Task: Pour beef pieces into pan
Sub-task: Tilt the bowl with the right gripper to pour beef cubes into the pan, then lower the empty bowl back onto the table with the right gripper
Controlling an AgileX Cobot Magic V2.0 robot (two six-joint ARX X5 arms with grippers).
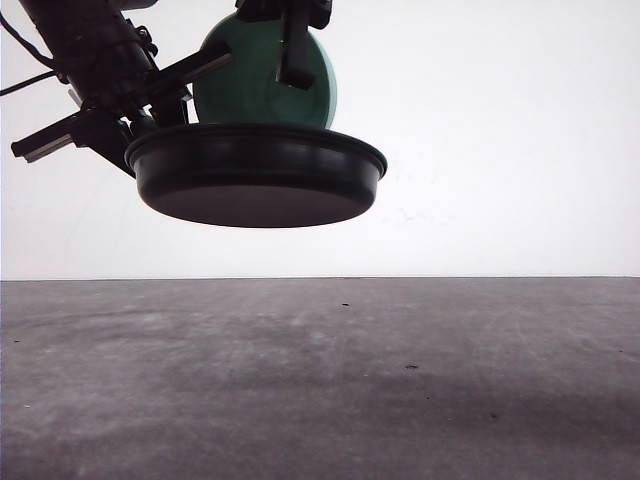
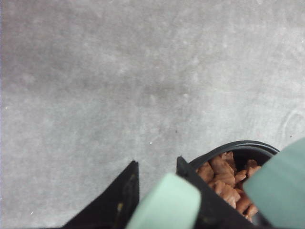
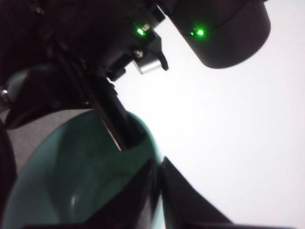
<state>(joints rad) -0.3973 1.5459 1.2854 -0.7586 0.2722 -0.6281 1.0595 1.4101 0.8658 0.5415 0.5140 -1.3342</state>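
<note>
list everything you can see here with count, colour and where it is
pan: one, black with a mint-green handle, held up in the air above the table
beef pieces: a heap, orange-brown, inside the pan
bowl: one, teal green, tipped on its side just above and behind the pan; the inside that shows in the right wrist view looks empty
table: one, grey, below everything
left gripper: black, fingers either side of the pan's handle
right gripper: black, clamped on the bowl's rim
</note>
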